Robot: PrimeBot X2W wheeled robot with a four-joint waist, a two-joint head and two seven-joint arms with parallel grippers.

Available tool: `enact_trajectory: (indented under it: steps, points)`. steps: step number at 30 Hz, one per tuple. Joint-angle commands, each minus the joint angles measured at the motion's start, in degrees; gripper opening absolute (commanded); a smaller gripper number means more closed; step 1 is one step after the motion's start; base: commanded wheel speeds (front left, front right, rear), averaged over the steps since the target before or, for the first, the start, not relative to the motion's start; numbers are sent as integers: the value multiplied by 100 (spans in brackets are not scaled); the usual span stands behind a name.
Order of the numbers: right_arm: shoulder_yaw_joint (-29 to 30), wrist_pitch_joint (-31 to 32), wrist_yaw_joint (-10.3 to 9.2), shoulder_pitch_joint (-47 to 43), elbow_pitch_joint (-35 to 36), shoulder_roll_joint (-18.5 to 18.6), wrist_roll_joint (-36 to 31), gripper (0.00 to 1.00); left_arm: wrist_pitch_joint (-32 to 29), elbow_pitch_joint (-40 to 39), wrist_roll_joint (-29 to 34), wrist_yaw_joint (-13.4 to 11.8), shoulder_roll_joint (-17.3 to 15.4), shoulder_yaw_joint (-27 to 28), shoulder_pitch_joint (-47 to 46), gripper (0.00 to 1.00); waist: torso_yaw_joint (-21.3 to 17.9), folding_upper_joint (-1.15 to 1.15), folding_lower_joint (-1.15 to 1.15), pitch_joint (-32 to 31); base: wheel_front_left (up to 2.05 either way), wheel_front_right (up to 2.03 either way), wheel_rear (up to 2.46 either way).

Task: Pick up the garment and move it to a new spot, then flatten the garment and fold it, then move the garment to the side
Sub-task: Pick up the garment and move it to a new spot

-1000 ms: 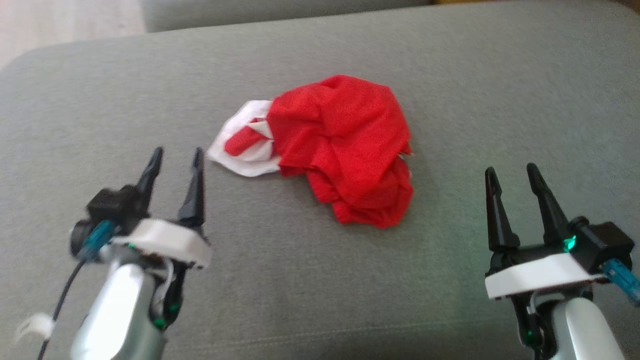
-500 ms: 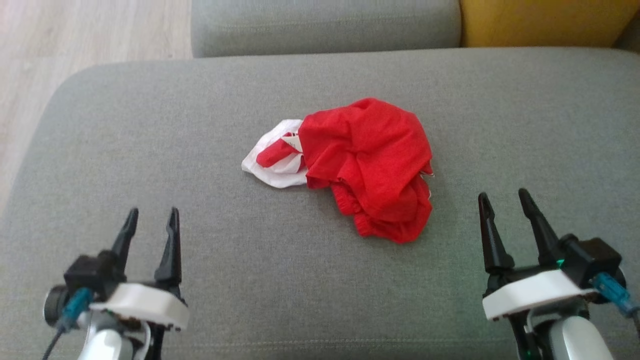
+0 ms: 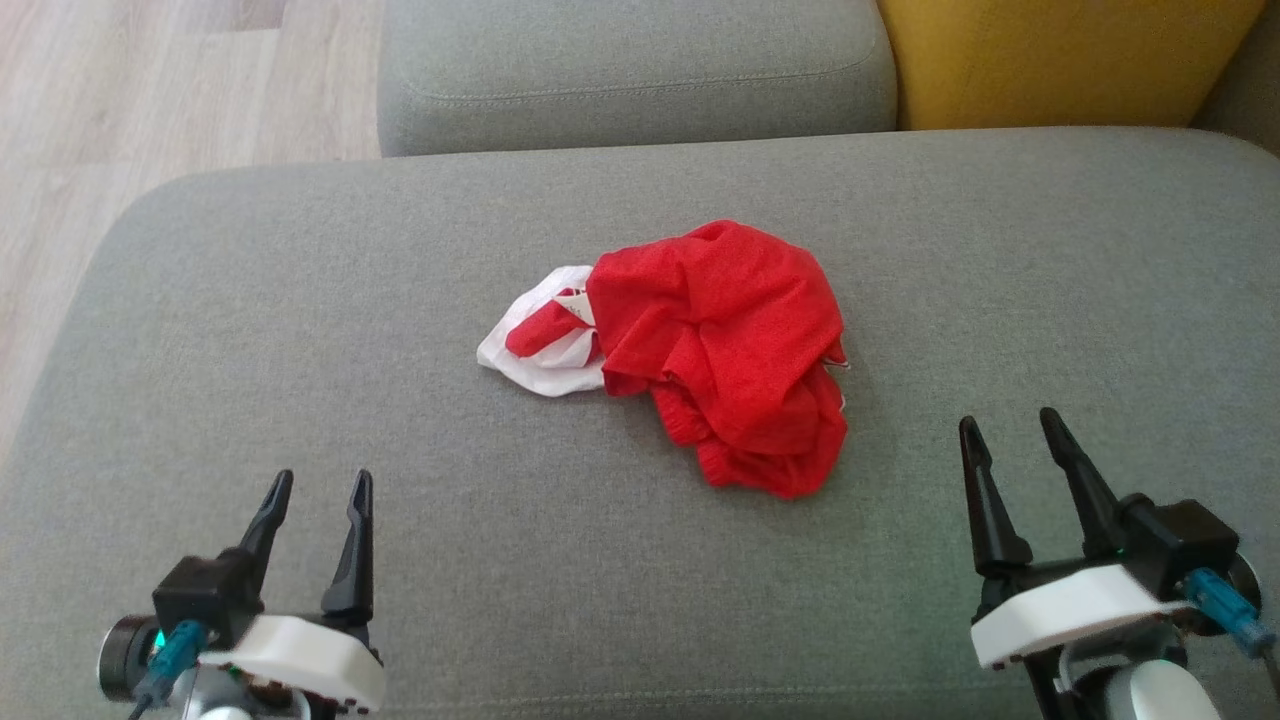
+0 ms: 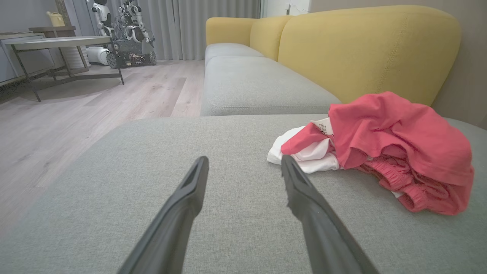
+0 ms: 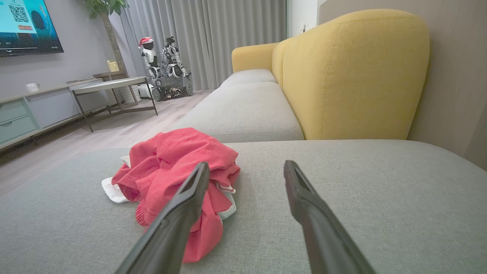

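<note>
Left hand (image 3: 323,478) drawn back from garment (image 3: 730,340), spread wide; right hand (image 3: 1007,418) likewise.

QR code (image 5: 18,13) on TV screen (image 5: 28,34), far left in right wrist view, w/ a thin line of orange-red text under it, too small to read. Small white tag (image 4: 322,125) on garment (image 4: 399,148), left wrist view, w/ rows of tiny grey print, illegible. Nothing legible as actual words or nos.
</note>
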State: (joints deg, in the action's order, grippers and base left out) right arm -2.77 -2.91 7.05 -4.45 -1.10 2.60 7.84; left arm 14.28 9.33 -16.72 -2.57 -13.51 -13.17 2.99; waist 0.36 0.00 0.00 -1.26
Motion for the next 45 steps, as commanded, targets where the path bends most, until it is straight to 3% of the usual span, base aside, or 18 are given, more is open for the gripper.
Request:
enact_trajectory:
  steps: [1, 25, 29, 36, 45]
  points:
    - [-92, 36, 44, 110, 247, 28, -51, 100, 46, -178, 44, -47, -132, 194, -202, 100, -1, 0, 0, 1, 0, 0, 0]
    - [-50, -9, 44, 197, 248, 28, 30, 100, 28, -157, 15, -92, -144, 71, -437, 100, -63, 0, 0, 78, 0, 0, 0]
    - [-78, -23, 44, 263, 275, 28, 56, 100, -46, -160, 33, 82, -79, -108, -938, 100, -122, 0, 0, 248, 0, 0, 0]
    - [-233, -81, 44, 530, 245, 28, 130, 100, -563, 182, 70, 613, 234, -710, -2339, 100, -502, 0, 0, 712, 0, 0, 0]
    - [-454, -402, 44, 868, -9, 28, 416, 100, -1444, 1864, -272, 906, 593, -1124, -3653, 100, -1450, 0, 0, 1049, 0, 0, 0]
